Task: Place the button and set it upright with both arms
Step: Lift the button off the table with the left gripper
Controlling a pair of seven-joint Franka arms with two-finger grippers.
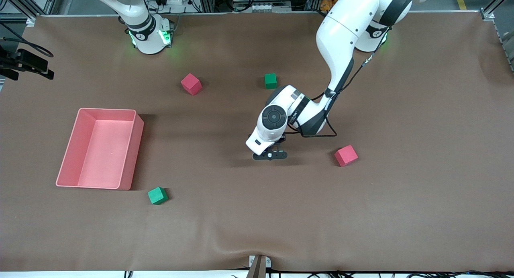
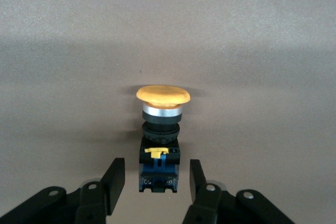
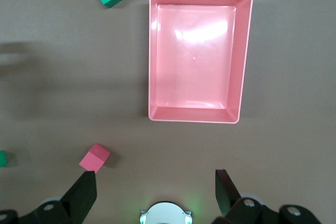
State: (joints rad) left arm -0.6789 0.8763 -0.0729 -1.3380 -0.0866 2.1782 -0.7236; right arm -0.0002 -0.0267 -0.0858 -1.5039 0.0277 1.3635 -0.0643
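Note:
The button point(image 2: 160, 145) lies on its side on the brown table, its orange cap pointing away from my left gripper and its blue and black base between the fingers. My left gripper point(image 2: 156, 174) is down at the table near the middle point(image 1: 270, 154), with its jaws partly closed. A gap shows on each side of the button's base, and neither finger point(image 2: 114, 182) touches it. The front view hides the button under the left hand. My right gripper point(image 3: 156, 179) is open and holds nothing, high above its own base, where that arm waits.
A pink tray point(image 1: 138, 127) stands toward the right arm's end. Pink cubes point(image 1: 191, 84) point(image 1: 346, 155) and green cubes point(image 1: 270, 80) point(image 1: 157, 195) are scattered around. The nearest, a pink cube, sits beside the left gripper toward the left arm's end.

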